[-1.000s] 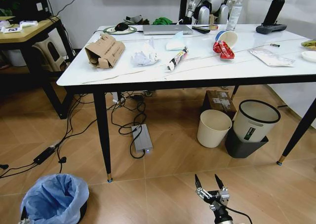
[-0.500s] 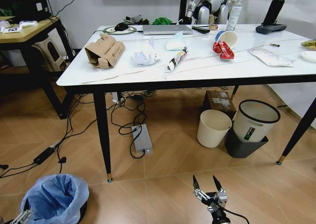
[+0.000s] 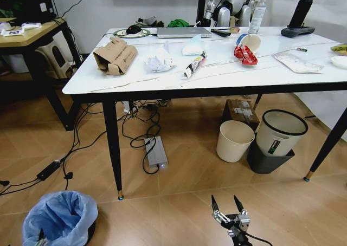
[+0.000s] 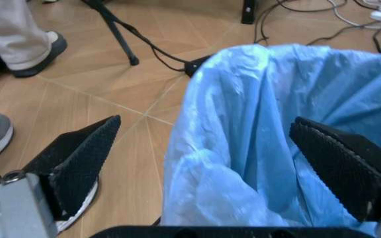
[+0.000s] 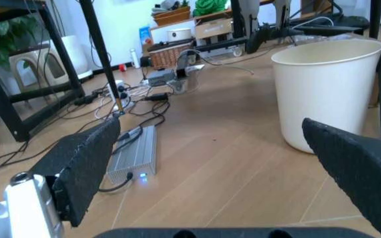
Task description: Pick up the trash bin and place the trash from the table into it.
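Crinkly light-blue bag-lined round trash bin [image 3: 59, 218] on wood floor far left, left gripper [image 4: 204, 163] pads spread apart straddling its puffy rim; crushed brown cardboard box [image 3: 115, 55] on white marble-look table [image 3: 162, 78]; right gripper [image 3: 228, 207] low, prongs apart, empty

— How is the light?
— Bright and even, with soft sheen on the white table [image 3: 217, 75] and dim shadow beneath it.
— Any blur?
— Just past the left gripper [image 4: 204, 163], the blue bag of the trash bin [image 4: 270, 134] looks soft. The right gripper [image 5: 223, 173] has blurred near pads; the floor beyond is sharper.
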